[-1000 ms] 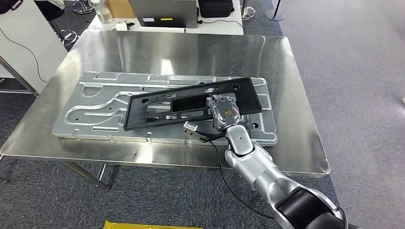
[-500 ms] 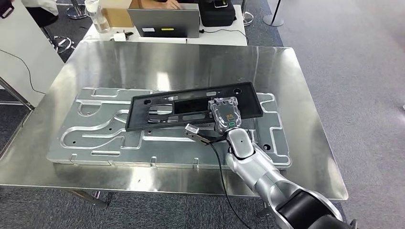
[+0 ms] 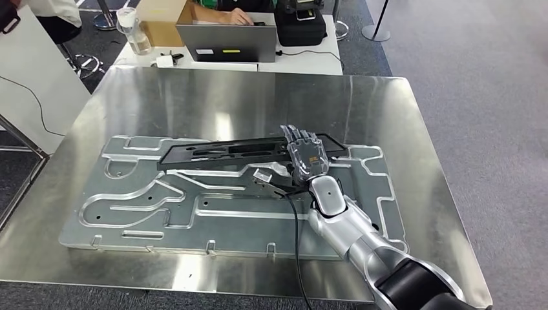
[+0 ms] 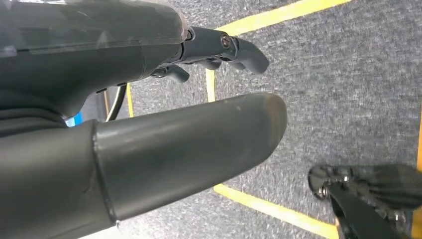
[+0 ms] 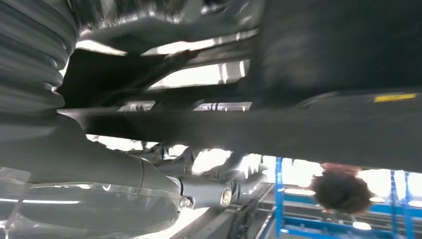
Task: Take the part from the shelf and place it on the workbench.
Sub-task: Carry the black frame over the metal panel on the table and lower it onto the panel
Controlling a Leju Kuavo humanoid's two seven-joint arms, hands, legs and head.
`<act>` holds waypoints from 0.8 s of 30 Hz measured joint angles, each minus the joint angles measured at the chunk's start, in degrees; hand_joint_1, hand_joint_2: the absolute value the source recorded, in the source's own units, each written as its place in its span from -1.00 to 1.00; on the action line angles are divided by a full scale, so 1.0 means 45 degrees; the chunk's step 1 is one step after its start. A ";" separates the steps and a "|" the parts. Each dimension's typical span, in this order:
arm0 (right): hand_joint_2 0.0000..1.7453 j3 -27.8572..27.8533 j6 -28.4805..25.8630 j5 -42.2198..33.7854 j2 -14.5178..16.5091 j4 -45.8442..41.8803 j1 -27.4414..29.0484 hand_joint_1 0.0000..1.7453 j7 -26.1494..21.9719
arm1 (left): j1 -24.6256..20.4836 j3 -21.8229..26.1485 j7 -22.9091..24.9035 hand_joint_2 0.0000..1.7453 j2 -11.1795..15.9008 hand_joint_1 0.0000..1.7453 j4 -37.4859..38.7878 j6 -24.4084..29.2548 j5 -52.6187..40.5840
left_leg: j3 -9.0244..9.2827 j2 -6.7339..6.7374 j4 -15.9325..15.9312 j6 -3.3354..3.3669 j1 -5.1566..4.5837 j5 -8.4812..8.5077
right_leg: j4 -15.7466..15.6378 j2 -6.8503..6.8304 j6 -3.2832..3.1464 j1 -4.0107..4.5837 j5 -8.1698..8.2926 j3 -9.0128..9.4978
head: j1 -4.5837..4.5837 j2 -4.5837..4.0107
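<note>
The right hand [image 3: 305,155] reaches over the steel workbench [image 3: 388,103] and has opened to let go of the black plastic panel [image 3: 239,152] at its right end, with the fingers [image 3: 296,134] over the top face of the part. The panel is a long, flat frame with several rectangular openings, and it is seen nearly edge-on. It lies across the far part of a large machined aluminium plate [image 3: 161,206] which rests flat on the workbench. I cannot tell if the panel touches this plate or is a little above it. In the right wrist view the dark panel [image 5: 298,129] crosses the picture just beside the hand [image 5: 99,164], but the picture is blurred and the fingers are hard to see. The left hand [image 4: 149,109] hangs down over grey carpet [image 4: 348,74] with yellow floor lines [image 4: 268,209]; its thumb and fingers are apart and it holds nothing. Behind the workbench stands a white table [image 3: 297,58] with a laptop [image 3: 226,42], a black bag [image 3: 300,26] and a clear bottle [image 3: 132,29], and a person's arm [image 3: 223,14] rests behind the laptop.
</note>
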 joint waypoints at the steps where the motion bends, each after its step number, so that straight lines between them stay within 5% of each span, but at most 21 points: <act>1: 1.00 -0.0004 0.0001 -0.0001 -0.0010 -0.0010 -0.0013 -1.00 0.0000 | 0.0004 0.0008 -0.0001 -1.00 -0.0001 -1.00 0.0000 -0.0026 0.0049 | -0.0077 0.0026 0.0247 -0.0070 0.0013 -0.0242 | -0.0067 -0.0009 -0.0045 -0.0047 0.0038 0.0094 | 0.0000 0.0001; 4: 1.00 -0.0011 0.0008 -0.0001 -0.0030 -0.0017 -0.0034 -1.00 -0.0004 | -0.0012 0.0050 -0.0009 -1.00 0.0001 -1.00 0.0000 -0.0098 0.0142 | -0.0972 0.0080 0.2240 -0.0256 0.0105 -0.1409 | -0.0115 -0.0021 -0.0129 -0.0087 0.0038 0.0136 | -0.0004 0.0000; 6: 1.00 -0.0011 0.0012 -0.0004 -0.0030 -0.0017 -0.0028 -1.00 -0.0009 | -0.0003 0.0075 -0.0016 -1.00 0.0009 -1.00 0.0000 -0.0135 0.0160 | -0.1388 0.0090 0.3032 -0.0387 0.0168 -0.1655 | -0.0051 -0.0018 -0.0141 -0.0100 0.0020 0.0072 | -0.0005 0.0001; 7: 1.00 -0.0012 0.0013 -0.0007 -0.0030 -0.0018 -0.0029 -1.00 -0.0010 | 0.0006 0.0083 -0.0018 -1.00 0.0009 -1.00 0.0000 -0.0159 0.0169 | -0.1268 0.0096 0.2749 -0.0444 0.0201 -0.1418 | -0.0009 -0.0013 -0.0135 -0.0114 0.0015 0.0039 | -0.0006 0.0000; 10: 1.00 -0.0024 0.0015 -0.0023 -0.0040 -0.0046 -0.0026 -1.00 -0.0016 | -0.0012 0.0092 -0.0035 -1.00 0.0006 -1.00 0.0000 -0.0214 0.0191 | -0.0244 0.0104 0.0442 -0.0478 0.0251 -0.0365 | 0.0123 0.0002 -0.0035 -0.0148 0.0030 -0.0041 | -0.0002 0.0001; 15: 1.00 -0.0052 0.0023 -0.0023 -0.0086 -0.0070 0.0018 -1.00 -0.0123 | -0.0044 0.0117 -0.0062 -1.00 0.0000 -1.00 0.0000 -0.0242 0.0196 | -0.0266 0.0132 -0.0111 0.0078 0.0176 0.0386 | 0.0228 0.0025 0.0397 -0.0127 0.0068 -0.0243 | -0.0002 0.0000; 17: 1.00 -0.0068 0.0028 -0.0012 -0.0140 -0.0070 0.0021 -1.00 -0.0147 | -0.0057 0.0143 -0.0066 -1.00 -0.0010 -1.00 0.0000 -0.0256 0.0197 | -0.0463 0.0190 -0.0192 0.0286 0.0218 0.0648 | 0.0901 0.0011 0.0506 -0.0170 -0.0683 -0.0550 | -0.0004 0.0001; 20: 1.00 -0.0086 0.0029 -0.0001 -0.0169 -0.0070 0.0057 -1.00 -0.0165 | -0.0064 0.0185 -0.0072 -1.00 -0.0008 -1.00 0.0000 -0.0265 0.0197 | -0.0885 0.0205 -0.0193 0.0380 0.0192 0.0956 | 0.3178 -0.0017 0.0607 -0.0205 -0.2289 -0.1184 | 0.0001 -0.0001; 22: 1.00 -0.0091 0.0029 0.0000 -0.0171 -0.0070 0.0096 -1.00 -0.0158 | -0.0060 0.0215 -0.0072 -1.00 -0.0007 -1.00 0.0000 -0.0267 0.0197 | -0.1179 0.0205 -0.0179 0.0351 0.0178 0.1169 | 0.3563 -0.0018 0.0622 -0.0204 -0.2306 -0.0907 | 0.0001 0.0000; 24: 1.00 -0.0093 0.0024 0.0010 -0.0171 -0.0072 0.0083 -1.00 -0.0153 | -0.0067 0.0243 -0.0072 -1.00 -0.0011 -1.00 0.0000 -0.0276 0.0196 | -0.1417 0.0202 -0.0162 0.0287 0.0172 0.1376 | 0.2232 -0.0018 0.0546 -0.0194 -0.1723 0.0262 | 0.0000 0.0001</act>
